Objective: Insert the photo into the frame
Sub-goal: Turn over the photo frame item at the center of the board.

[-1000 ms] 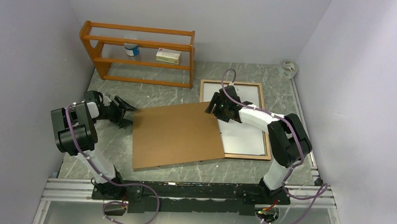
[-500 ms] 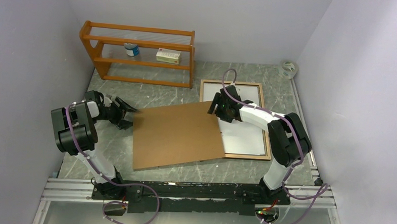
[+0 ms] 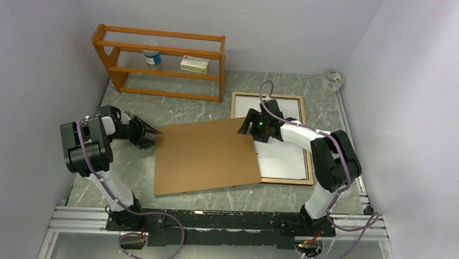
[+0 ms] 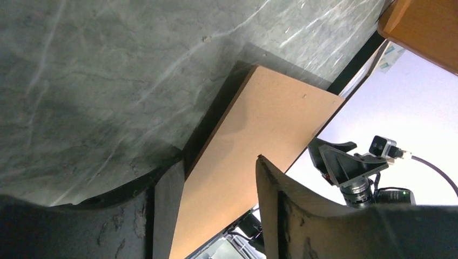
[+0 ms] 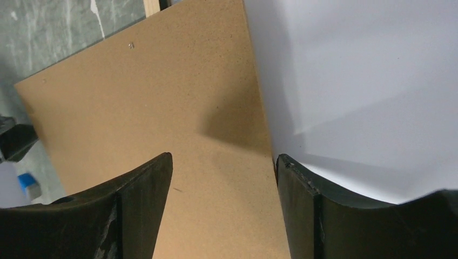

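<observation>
Left gripper [image 3: 149,132], jaws spread, straddles the far left corner of the board [image 3: 205,155], one finger under and one over it. Right gripper [image 3: 246,125], also spread, hovers at the board's far right corner. Photo [image 3: 281,160] lies white side up inside the frame [image 3: 287,180] on the right of the table [image 3: 175,107], the board's right edge overlapping both

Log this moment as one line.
left gripper open at flat brown backing board left edge | right gripper open at its far-right corner | board overlaps wood-coloured rectangular frame
</observation>
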Motion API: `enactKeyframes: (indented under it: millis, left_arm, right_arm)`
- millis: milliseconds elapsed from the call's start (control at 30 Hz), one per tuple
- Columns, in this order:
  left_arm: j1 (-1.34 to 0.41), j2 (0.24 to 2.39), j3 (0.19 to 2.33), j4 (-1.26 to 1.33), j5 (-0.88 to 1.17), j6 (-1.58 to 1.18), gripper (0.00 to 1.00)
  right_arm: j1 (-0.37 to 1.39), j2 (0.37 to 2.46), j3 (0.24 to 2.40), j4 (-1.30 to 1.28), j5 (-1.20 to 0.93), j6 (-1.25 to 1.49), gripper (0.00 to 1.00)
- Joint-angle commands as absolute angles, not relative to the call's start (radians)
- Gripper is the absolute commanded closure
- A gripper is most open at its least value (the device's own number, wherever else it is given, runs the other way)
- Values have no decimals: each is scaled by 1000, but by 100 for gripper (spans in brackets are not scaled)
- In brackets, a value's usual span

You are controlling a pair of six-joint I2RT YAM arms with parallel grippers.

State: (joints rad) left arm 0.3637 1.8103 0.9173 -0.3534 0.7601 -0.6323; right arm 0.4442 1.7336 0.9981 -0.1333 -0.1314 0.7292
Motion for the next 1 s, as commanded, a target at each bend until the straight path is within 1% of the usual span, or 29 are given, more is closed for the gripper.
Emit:
enactKeyframes:
  millis: [0, 100, 267, 367, 467, 567, 700, 833, 967]
  left_arm:
    - [333, 1849, 930, -400, 738, -605, 45]
    - [324, 1858, 937, -399, 742, -610, 48]
    - [318, 1867, 958, -407, 740, -609, 49]
    - [318, 1878, 980, -414, 734, -606, 49]
    - [317, 1891, 996, -412, 736, -609, 49]
    - [316, 1902, 1010, -406, 741, -614, 49]
    - [316, 1910, 1026, -415, 743, -609, 49]
    - [315, 1892, 1032, -426, 734, -603, 49]
    - [316, 1844, 1026, -436, 707, -616, 47]
  right_arm:
    - [413, 1745, 1002, -38, -356, 714, 28]
    - [392, 1696, 953, 82, -474, 727, 30]
    - [349, 1621, 889, 291, -766, 777, 36]
    - [348, 1605, 907, 280, -869, 756, 39]
    - [348, 1602, 897, 318, -932, 765, 44]
    - [347, 1595, 897, 304, -952, 739, 48]
    - [349, 1581, 887, 357, -979, 769, 54]
    - [349, 1556, 898, 322, -934, 761, 70]
    - [349, 1527, 918, 255, -873, 730, 95]
